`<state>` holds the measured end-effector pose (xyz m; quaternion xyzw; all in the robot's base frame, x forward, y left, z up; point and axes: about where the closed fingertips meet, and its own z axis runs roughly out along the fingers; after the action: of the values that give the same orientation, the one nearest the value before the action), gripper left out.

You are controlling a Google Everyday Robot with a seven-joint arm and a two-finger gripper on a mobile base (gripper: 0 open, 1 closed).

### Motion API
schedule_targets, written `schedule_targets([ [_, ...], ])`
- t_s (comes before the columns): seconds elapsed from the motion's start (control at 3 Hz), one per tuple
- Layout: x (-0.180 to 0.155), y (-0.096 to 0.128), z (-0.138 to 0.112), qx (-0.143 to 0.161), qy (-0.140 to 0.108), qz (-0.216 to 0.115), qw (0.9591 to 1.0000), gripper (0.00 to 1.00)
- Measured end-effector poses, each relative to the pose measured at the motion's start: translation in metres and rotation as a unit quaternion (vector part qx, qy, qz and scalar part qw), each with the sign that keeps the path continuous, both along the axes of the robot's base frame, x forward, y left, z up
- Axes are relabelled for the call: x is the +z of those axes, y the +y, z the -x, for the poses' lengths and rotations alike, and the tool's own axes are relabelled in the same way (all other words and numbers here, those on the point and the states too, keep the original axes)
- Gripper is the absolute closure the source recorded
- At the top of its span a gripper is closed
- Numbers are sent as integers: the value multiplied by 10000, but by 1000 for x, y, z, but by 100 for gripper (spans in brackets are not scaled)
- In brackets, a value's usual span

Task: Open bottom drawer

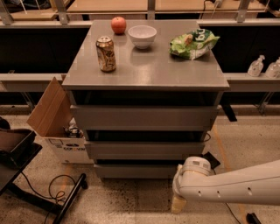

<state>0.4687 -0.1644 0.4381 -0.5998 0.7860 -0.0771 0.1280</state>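
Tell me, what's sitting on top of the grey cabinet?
An apple, a white bowl, a can and a green bag. The bag's contents are hidden. The gripper hangs low by the bottom drawer.

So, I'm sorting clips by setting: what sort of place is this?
Probably a lab or office workroom: a grey drawer cabinet, an open cardboard box and loose cables on the floor, desks behind. The gripper hangs low by the bottom drawer.
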Motion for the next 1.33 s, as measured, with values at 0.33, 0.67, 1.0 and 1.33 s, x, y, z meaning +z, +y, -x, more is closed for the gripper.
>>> schedule_targets([
  [0.33, -1, 1, 0, -2, 9, 19, 10000, 0],
  [0.67, -22, 16, -9, 69, 37, 297, 9995, 0],
  [1.0, -64, 36, -34, 193, 132, 837, 9962, 0],
  [1.33, -123, 54, -63, 331, 355, 1423, 9886, 0],
])
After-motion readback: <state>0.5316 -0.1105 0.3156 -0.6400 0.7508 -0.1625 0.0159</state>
